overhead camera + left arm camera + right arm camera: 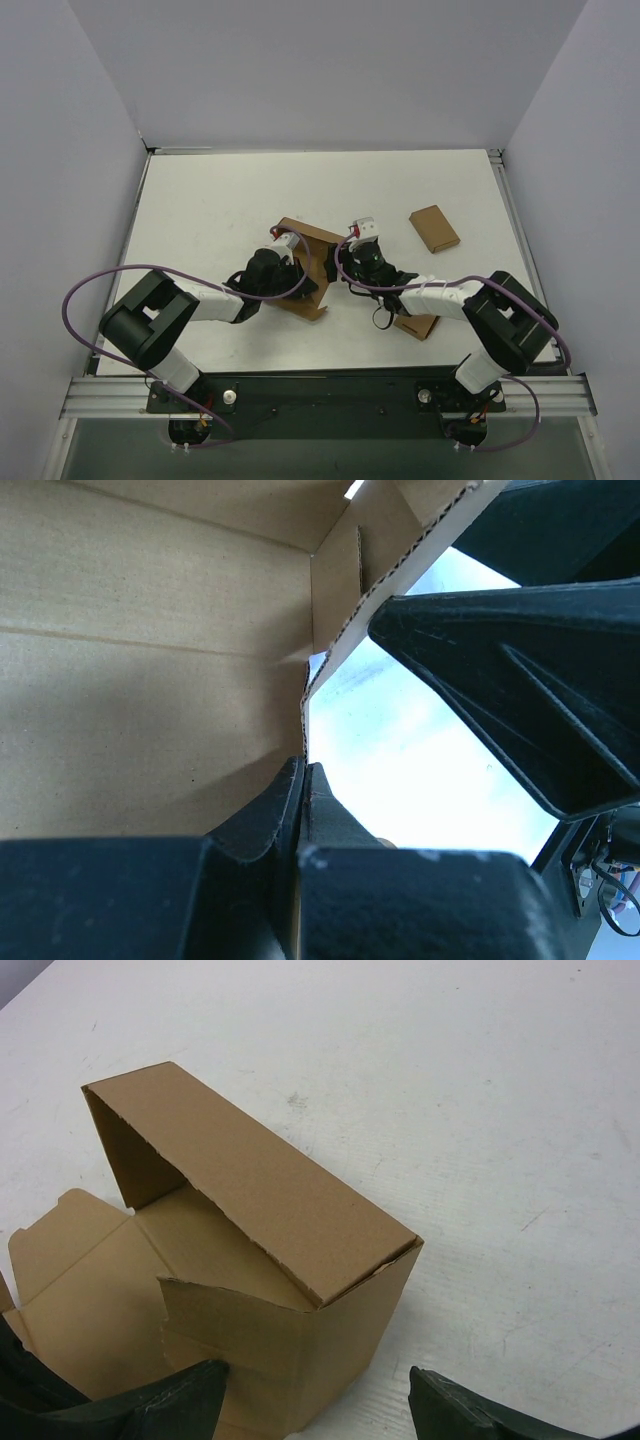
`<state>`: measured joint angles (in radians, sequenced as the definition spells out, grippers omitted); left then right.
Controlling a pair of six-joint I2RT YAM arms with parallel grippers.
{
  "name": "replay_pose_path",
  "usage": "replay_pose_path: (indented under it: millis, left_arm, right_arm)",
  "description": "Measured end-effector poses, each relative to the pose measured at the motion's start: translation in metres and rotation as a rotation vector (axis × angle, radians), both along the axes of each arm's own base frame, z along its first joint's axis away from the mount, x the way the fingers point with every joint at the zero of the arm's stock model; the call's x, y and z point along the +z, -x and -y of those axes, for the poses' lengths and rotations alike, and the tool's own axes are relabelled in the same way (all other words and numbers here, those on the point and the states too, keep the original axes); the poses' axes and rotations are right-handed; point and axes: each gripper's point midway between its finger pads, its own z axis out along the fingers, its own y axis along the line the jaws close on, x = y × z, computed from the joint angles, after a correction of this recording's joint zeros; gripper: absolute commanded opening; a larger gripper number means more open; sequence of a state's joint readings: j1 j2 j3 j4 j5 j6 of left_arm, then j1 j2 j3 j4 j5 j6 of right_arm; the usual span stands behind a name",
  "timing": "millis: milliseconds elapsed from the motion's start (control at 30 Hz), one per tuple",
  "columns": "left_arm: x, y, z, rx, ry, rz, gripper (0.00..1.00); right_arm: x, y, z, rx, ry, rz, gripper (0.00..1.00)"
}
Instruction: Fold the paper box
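A: Judging its feel, how will the paper box (312, 240), mid table (200, 200), handle?

B: Light, stiff across panels, bending at creases, I'd say. Left fingers (260, 815) pinch a wall edge. Right fingers (160, 1405) are spread at the raised corner. Grip edges, not faces.

Nothing readable anywhere — the paper box (260, 1190) is unprinted.

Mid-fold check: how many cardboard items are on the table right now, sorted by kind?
paper box, partly folded: 1
small cardboard boxes, the second partly under the right arm: 2
Total: 3
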<state>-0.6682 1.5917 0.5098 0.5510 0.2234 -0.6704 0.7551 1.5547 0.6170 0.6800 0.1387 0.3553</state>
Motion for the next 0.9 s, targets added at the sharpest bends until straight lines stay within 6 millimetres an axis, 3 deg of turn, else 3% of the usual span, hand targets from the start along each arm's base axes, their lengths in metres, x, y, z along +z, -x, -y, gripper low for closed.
replay_pose_path:
  millis: [433, 900]
  left_arm:
    - [0.0, 0.003, 0.002, -0.012, 0.005, -0.004, 0.01]
    - [0.0, 0.006, 0.004, -0.026, 0.008, -0.011, 0.01]
  right_arm:
    - [-0.002, -0.003, -0.003, -0.067, -0.034, -0.049, 0.7]
    - [-0.014, -0.008, -0.001, -0.15, 0.016, -0.086, 0.52]
